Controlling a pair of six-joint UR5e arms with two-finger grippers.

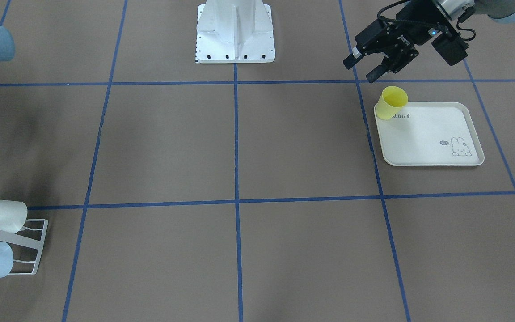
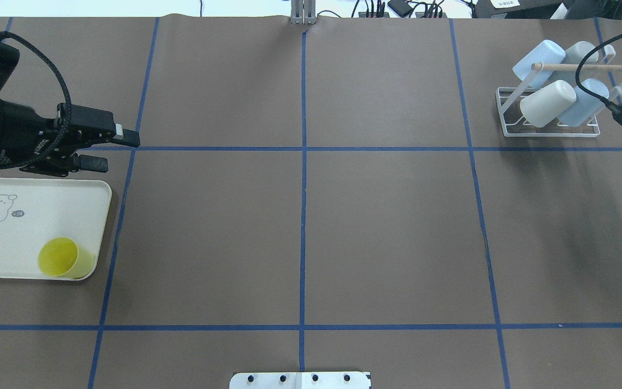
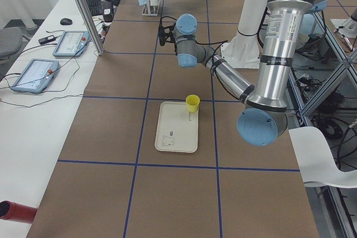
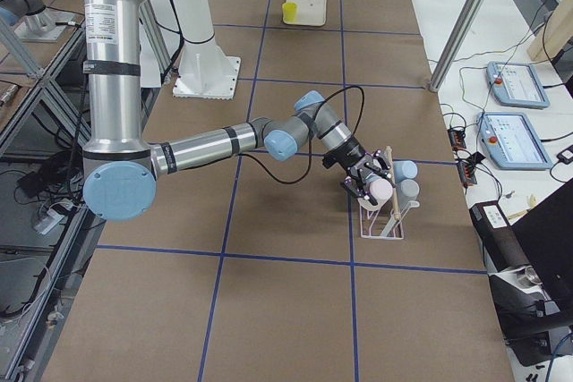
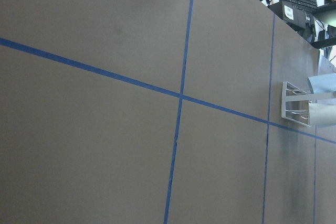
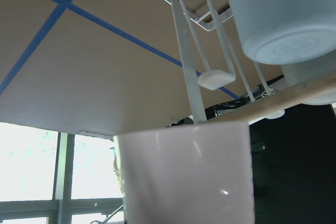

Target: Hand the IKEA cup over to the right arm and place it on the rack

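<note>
A yellow IKEA cup [image 1: 393,103] [image 2: 62,257] stands upright in a corner of the cream rabbit tray [image 1: 436,134] [image 2: 46,210]. High above the tray, my left gripper [image 1: 361,69] [image 2: 119,151] hangs open and empty, pointing down at a slant. At the other end of the table, my right gripper [image 4: 372,190] is at the white wire rack [image 2: 505,116] [image 1: 34,250]. It looks shut on a pale pink cup [image 4: 382,191] [image 6: 184,177] just under the wooden dowel [image 2: 586,67]; its fingers are hidden in the right wrist view.
The rack holds a white cup [image 2: 547,104] and pale blue cups [image 2: 539,56]. The white robot base [image 1: 235,31] stands at the table's middle edge. A side bench carries tablets [image 3: 70,43] and cables. Blue tape lines grid the brown table.
</note>
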